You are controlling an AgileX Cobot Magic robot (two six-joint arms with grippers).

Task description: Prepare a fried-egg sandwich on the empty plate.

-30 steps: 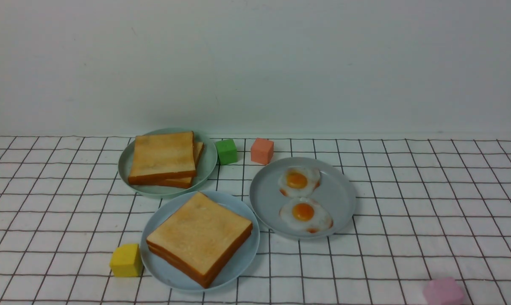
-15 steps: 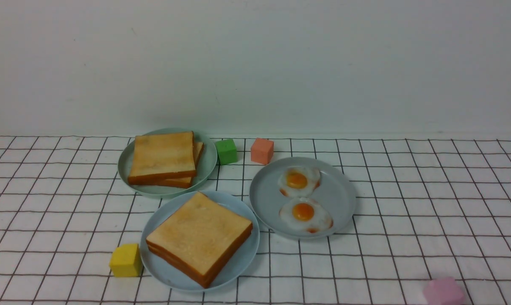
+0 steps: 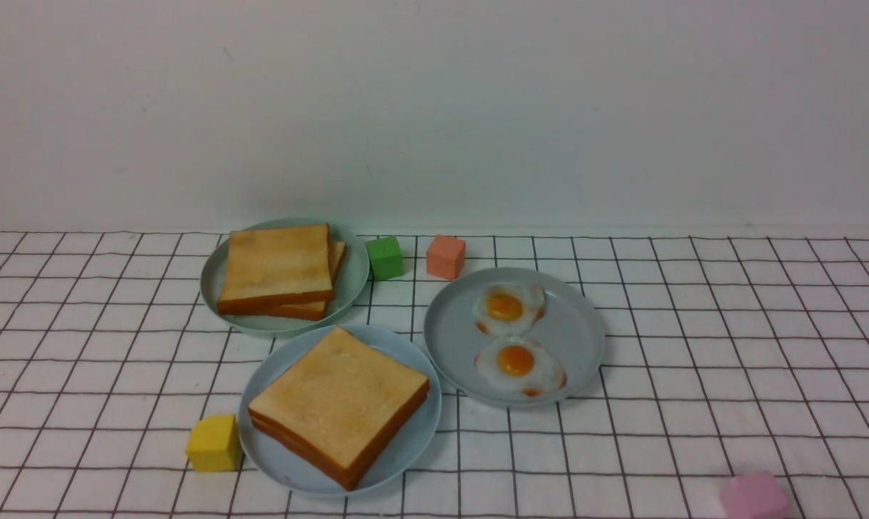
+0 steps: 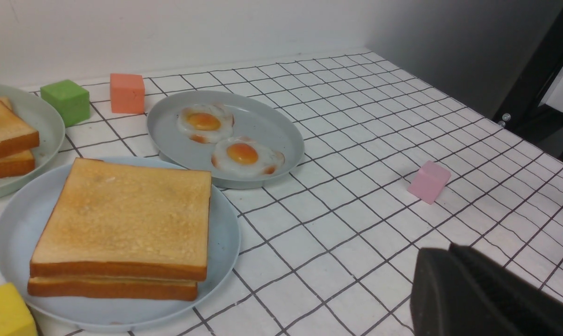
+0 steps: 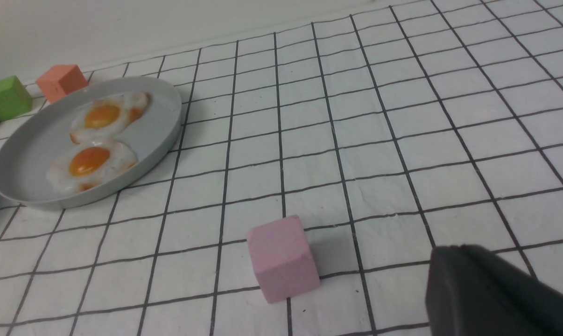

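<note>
From the front, the sandwich (image 3: pixel 339 406) is sitting on the blue plate (image 3: pixel 406 447), two toast slices stacked; any filling is hidden. Just right of that plate a grey plate (image 3: pixel 449 339) is carrying two fried eggs (image 3: pixel 515 362). A yellow block (image 3: pixel 214 442) is touching the blue plate's left rim.

In the left wrist view, the left end effector (image 4: pixel 477 298) is showing as a dark blur well apart from the blue plate (image 4: pixel 225 233); I cannot tell its opening.

In the right wrist view, the right end effector (image 5: pixel 491 294) is likewise unreadable, near a pink block (image 5: pixel 282 258).
</note>
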